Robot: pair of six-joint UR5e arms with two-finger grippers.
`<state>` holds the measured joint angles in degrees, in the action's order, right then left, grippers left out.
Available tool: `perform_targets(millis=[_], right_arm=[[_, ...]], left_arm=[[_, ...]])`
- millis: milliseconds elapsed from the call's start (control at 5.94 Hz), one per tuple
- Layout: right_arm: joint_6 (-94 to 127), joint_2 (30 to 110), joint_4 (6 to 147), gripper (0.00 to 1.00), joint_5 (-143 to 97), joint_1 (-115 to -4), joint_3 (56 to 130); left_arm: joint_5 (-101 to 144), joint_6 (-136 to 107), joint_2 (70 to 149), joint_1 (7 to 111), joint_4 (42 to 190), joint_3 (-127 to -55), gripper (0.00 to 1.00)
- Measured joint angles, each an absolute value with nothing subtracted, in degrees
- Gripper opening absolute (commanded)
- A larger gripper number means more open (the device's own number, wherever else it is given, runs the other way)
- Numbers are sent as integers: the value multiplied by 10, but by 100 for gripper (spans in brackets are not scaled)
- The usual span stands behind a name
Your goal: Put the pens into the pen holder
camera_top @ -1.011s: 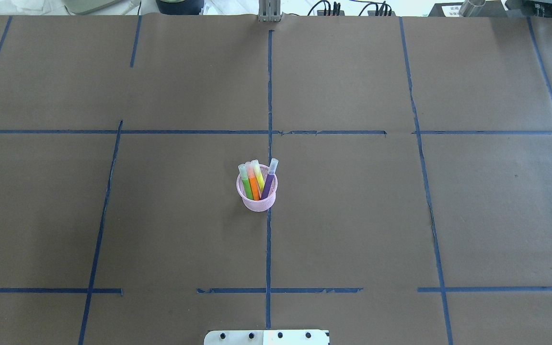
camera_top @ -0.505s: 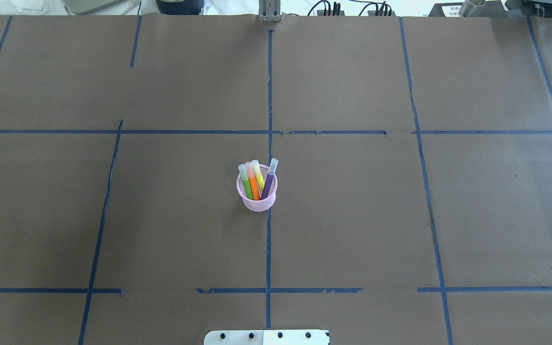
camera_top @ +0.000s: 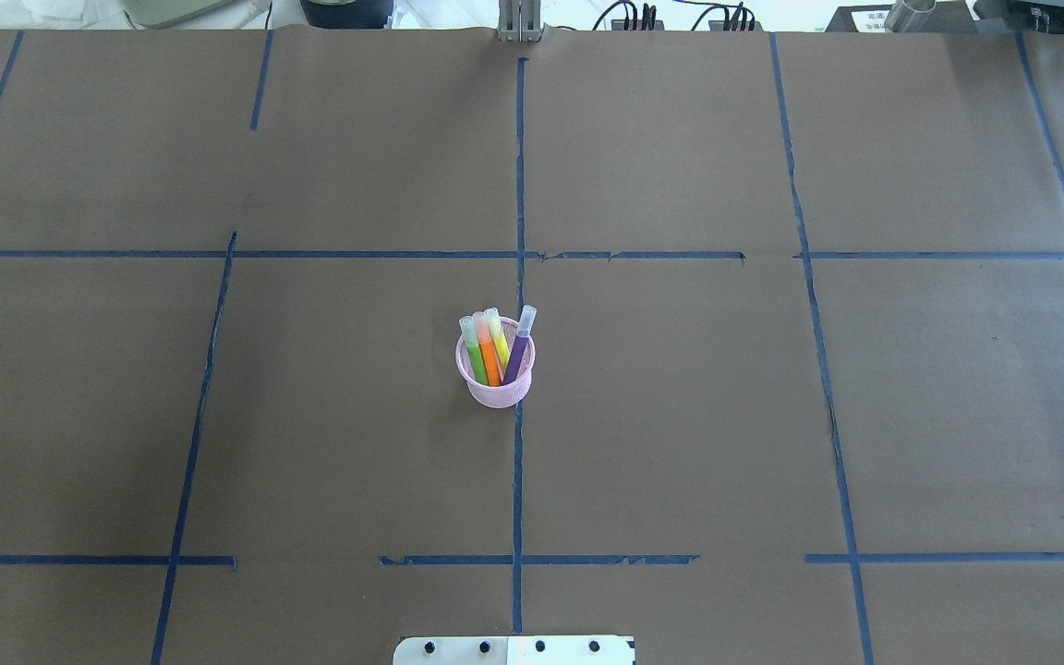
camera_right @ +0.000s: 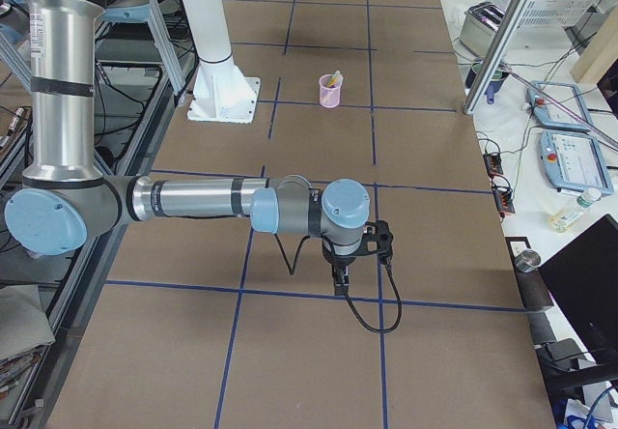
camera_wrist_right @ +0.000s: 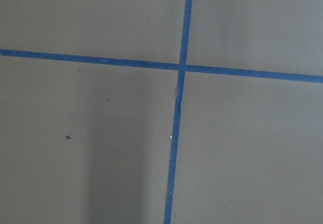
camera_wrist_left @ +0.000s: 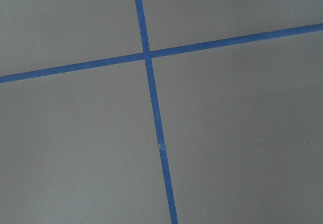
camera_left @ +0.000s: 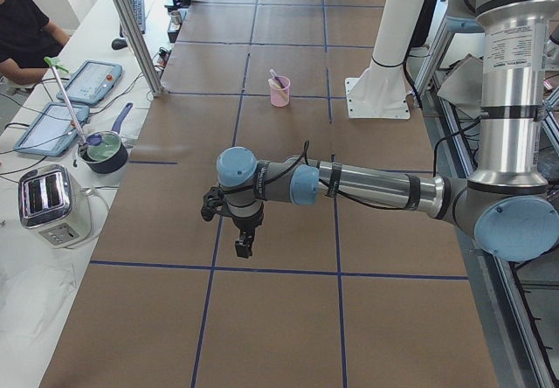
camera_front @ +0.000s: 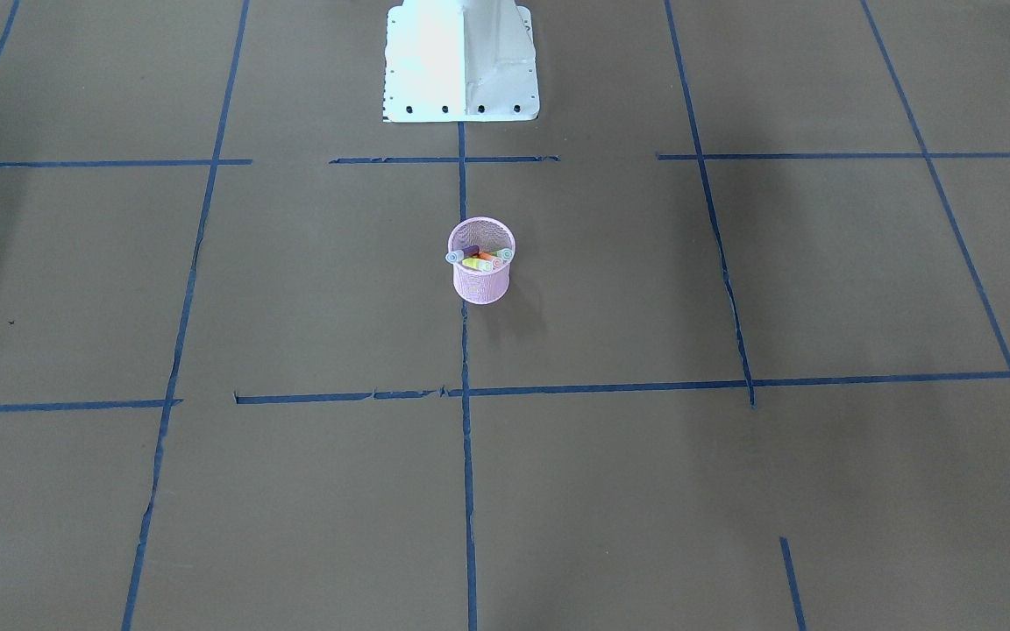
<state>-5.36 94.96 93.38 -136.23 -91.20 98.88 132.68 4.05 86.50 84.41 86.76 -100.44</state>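
The pink wire-mesh pen holder (camera_top: 496, 394) stands upright at the table's middle, on the central blue tape line; it also shows in the front view (camera_front: 481, 285). In it stand a green pen (camera_top: 476, 356), an orange pen (camera_top: 489, 358), a yellow pen (camera_top: 500, 341) and a purple pen (camera_top: 518, 355), cap ends up. No pen lies on the table. My left gripper (camera_left: 243, 246) shows only in the left side view, far from the holder. My right gripper (camera_right: 341, 279) shows only in the right side view, also far away. I cannot tell whether either is open or shut. Both wrist views show only brown paper and tape.
The robot's white base plate (camera_front: 461, 61) sits at the near table edge in front of the holder. Brown paper with blue tape lines (camera_top: 518, 480) covers the table. A toaster (camera_left: 52, 200), a pot (camera_left: 103, 150) and tablets lie on a side bench off the table.
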Motion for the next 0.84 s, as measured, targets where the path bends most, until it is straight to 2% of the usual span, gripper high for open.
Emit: perform_targets(millis=[842], right_arm=[[-66,968,936,100,-1366,-882,995]], left_arm=[[1357,31,868,875,865,-983,100]])
